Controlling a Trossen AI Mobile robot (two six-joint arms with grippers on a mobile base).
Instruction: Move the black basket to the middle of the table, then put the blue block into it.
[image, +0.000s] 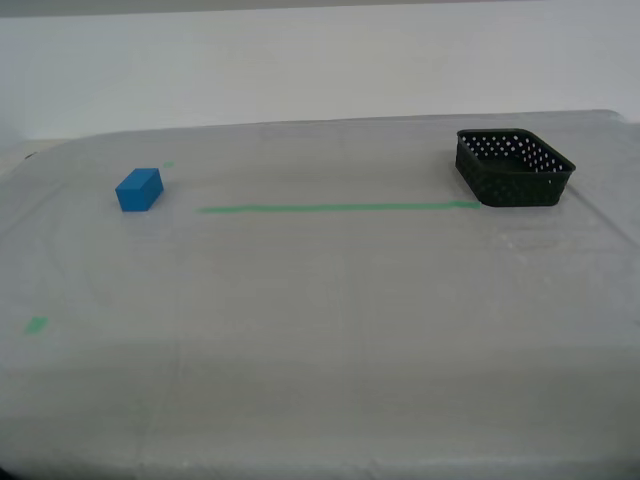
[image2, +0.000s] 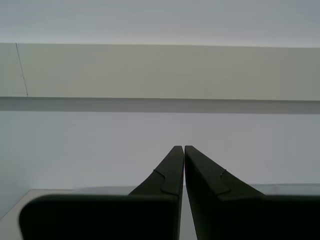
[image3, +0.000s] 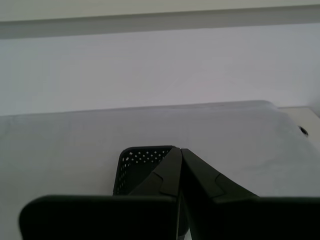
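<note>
The black basket (image: 515, 167) stands on the table (image: 320, 300) at the exterior view's far right, at the end of the long green tape line (image: 335, 208). The blue block (image: 138, 189) lies at the exterior view's left. No arm shows in the exterior view. My first gripper (image3: 180, 150) is shut and empty; the basket (image3: 137, 167) lies beyond its tips, partly hidden by the fingers. My second gripper (image2: 183, 147) is shut and empty, pointing at a pale wall with only a strip of table edge showing.
A small green tape mark (image: 36, 324) lies near the front at the exterior view's left, and another (image: 167, 164) lies just behind the block. The table's back edge meets a white wall (image: 320, 70).
</note>
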